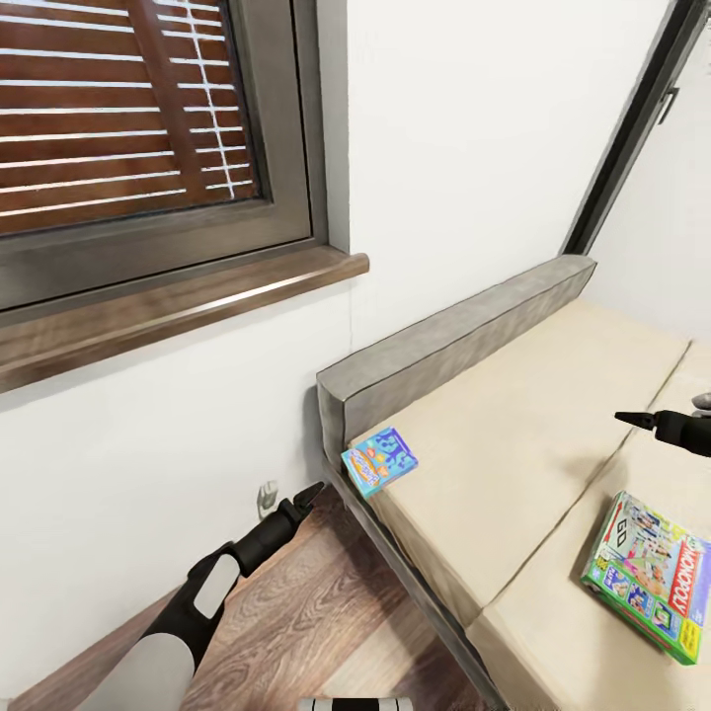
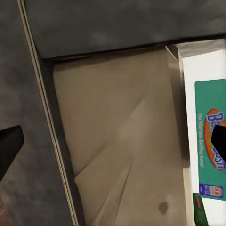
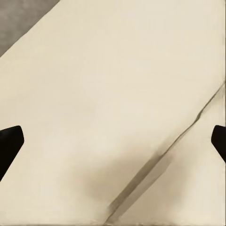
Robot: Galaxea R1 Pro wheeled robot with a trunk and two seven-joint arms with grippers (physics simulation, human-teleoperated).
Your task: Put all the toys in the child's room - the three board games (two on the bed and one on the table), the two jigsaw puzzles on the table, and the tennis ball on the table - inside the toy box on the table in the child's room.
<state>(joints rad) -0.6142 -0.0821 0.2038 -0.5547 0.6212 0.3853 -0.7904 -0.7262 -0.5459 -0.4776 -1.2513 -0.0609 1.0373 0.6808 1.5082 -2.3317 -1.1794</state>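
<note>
1. Right now I am holding the left gripper (image 1: 308,493) low over the floor beside the bed (image 1: 513,434); its wrist camera is showing fingers spread wide and empty.
2. I am hovering the right gripper (image 1: 624,418) above the mattress, fingers likewise apart, gripping nothing.
3. I am seeing the blue game (image 1: 379,460) at the bed's corner near the headboard, close to the left gripper.
4. I am seeing the Monopoly box (image 1: 652,576) flat, nearer the right arm.
5. I am judging both boxes light, stiff and slick; pinching across a short edge should work, though the soft mattress may yield.
</note>
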